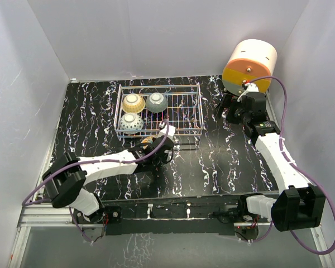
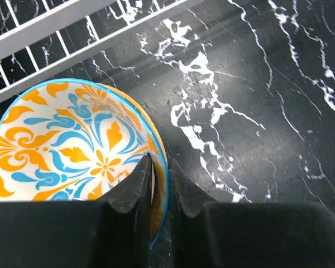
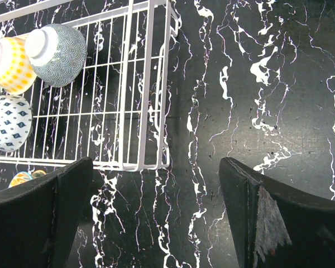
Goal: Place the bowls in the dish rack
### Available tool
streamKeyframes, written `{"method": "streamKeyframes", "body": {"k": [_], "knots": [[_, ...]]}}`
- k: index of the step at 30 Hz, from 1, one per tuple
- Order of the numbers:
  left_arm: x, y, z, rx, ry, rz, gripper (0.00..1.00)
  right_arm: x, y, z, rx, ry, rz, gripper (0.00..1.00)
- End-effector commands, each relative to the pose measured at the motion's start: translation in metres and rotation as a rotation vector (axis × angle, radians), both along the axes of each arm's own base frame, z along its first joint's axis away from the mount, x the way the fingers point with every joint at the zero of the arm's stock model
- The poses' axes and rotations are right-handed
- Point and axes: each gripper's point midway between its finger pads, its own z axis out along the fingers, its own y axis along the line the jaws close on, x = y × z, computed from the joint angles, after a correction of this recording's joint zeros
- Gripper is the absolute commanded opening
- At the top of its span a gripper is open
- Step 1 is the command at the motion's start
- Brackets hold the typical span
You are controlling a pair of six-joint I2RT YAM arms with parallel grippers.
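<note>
The white wire dish rack (image 1: 178, 109) holds three bowls upside down: a yellow-cream one (image 1: 133, 103), a grey speckled one (image 1: 156, 101) and a blue-dotted white one (image 1: 130, 123). My left gripper (image 1: 155, 146) is shut on the rim of the orange-and-blue floral bowl (image 2: 67, 151), one finger inside and one outside, just in front of the rack's front bar (image 2: 44, 25). My right gripper (image 3: 156, 212) is open and empty above the table to the right of the rack (image 3: 139, 84). The right wrist view also shows the three racked bowls, for example the grey one (image 3: 58, 53).
A round cream-and-orange drum-shaped cabinet (image 1: 249, 64) stands at the back right, just behind my right gripper (image 1: 230, 106). The right half of the rack holds no bowls. White walls enclose the black marbled table (image 1: 223, 162) on three sides.
</note>
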Motion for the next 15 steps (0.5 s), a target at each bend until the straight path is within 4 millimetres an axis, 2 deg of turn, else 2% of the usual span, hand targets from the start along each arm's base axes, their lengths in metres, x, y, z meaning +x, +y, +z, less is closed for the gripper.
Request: {"method": "streamKeyframes", "body": {"k": [1,5,8,11,14,15], "knots": [[-0.016,-0.016,0.040,-0.104,0.011,-0.062,0.00,0.006,0.000,0.019,0.019,-0.079,-0.004,1.00],[-0.021,-0.024,0.069,-0.184,-0.008,-0.097,0.00,0.006,0.000,0.019,0.025,-0.078,-0.002,1.00],[-0.022,-0.025,0.080,-0.194,-0.011,-0.109,0.00,0.006,0.001,0.020,0.026,-0.082,0.000,1.00],[-0.025,-0.031,0.080,-0.190,0.001,-0.145,0.00,0.007,0.001,0.018,0.025,-0.078,0.002,1.00],[-0.028,-0.037,0.071,-0.191,0.021,-0.171,0.00,0.007,0.001,0.016,0.025,-0.073,0.004,1.00],[-0.029,-0.038,0.061,-0.173,0.039,-0.173,0.00,0.007,0.001,0.016,0.026,-0.074,0.005,1.00]]}}
